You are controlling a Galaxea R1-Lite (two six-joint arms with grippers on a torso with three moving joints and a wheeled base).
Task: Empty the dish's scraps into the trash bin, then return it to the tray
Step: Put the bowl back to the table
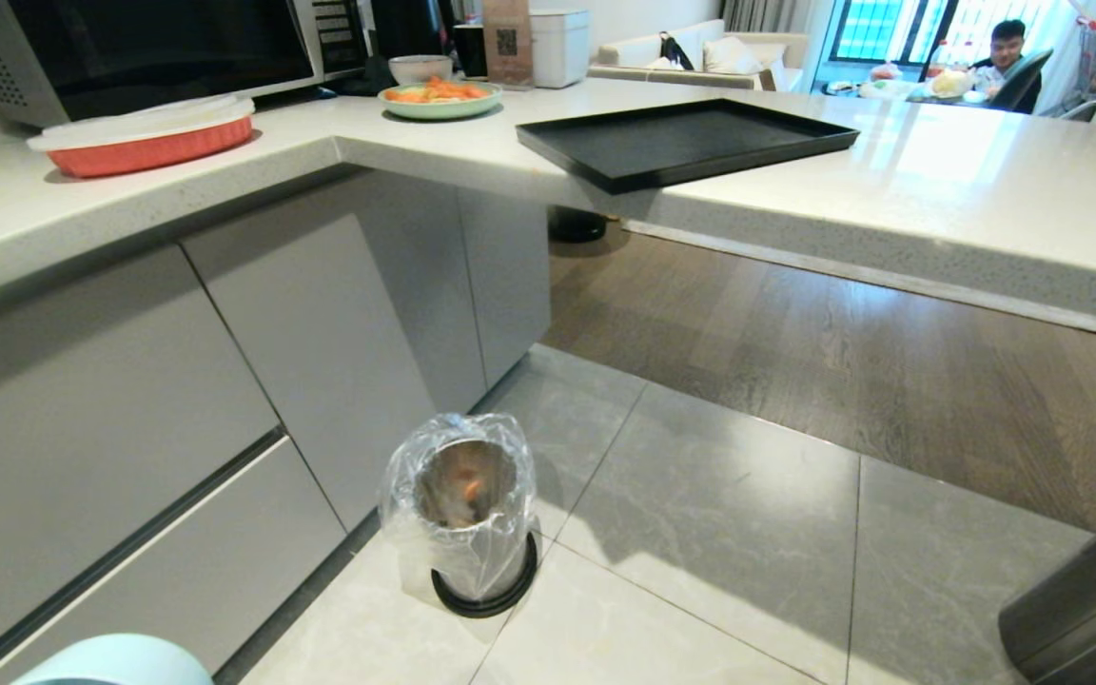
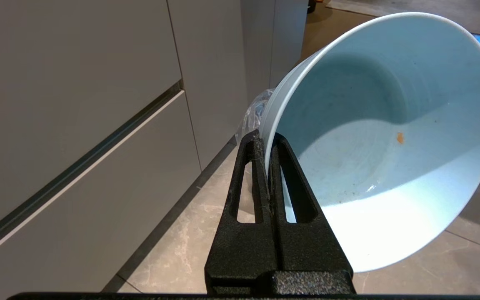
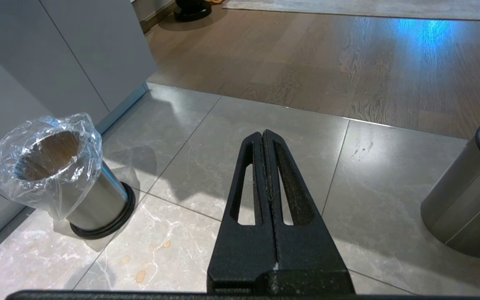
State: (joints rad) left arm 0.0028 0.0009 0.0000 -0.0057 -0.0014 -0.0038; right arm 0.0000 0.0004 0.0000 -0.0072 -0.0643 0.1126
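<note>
The dish (image 2: pixel 373 137) is pinched by its rim in the left gripper (image 2: pixel 268 143), tilted low beside the cabinets, only an orange speck left inside. Scraps (image 1: pixel 468 487) are seen in the bin (image 1: pixel 462 514). The tray (image 1: pixel 686 143) sits on the counter (image 1: pixel 938 190). The right gripper (image 3: pixel 263 137) is closed, empty, over the tiles.

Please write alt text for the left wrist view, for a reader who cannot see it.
The left gripper is shut on the rim of the dish, a tilted pale blue bowl, nearly empty except a small orange speck. Behind it are grey cabinet fronts and a tiled floor.
</note>
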